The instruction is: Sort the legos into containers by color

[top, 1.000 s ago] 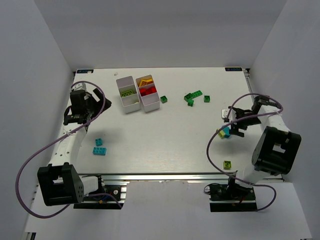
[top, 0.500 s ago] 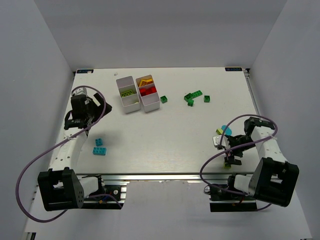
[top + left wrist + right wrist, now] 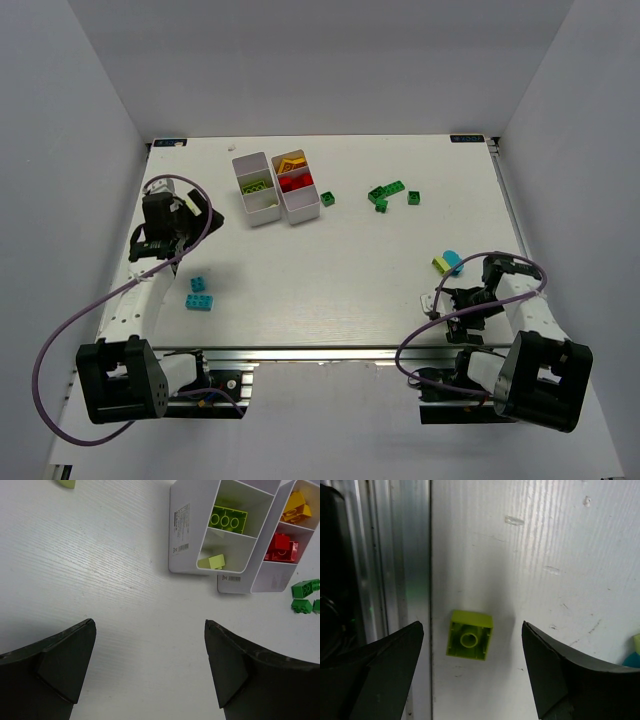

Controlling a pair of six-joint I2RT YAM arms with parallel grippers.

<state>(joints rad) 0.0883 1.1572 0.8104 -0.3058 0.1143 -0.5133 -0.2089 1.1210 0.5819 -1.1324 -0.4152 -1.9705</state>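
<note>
A white table (image 3: pixel 330 270) stands between pale grey walls. The right gripper (image 3: pixel 471 626) hangs wide open, its fingers on either side of a lime brick (image 3: pixel 470 635) at the table's near edge. The left gripper (image 3: pixel 150 622), also wide and empty, hovers near two white trays (image 3: pixel 175 535) holding lime, red and yellow pieces. Dark green bricks (image 3: pixel 385 192) and cyan bricks (image 3: pixel 198 295) lie loose.

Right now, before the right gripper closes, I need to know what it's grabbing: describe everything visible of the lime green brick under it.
The lime green brick is small, square plastic, lying upside down: its hollow underside with one round central tube faces up. It rests flat on the white table, near the aluminium edge rail but apart from it. The right gripper hangs open above it, one finger to each side, neither touching.
</note>
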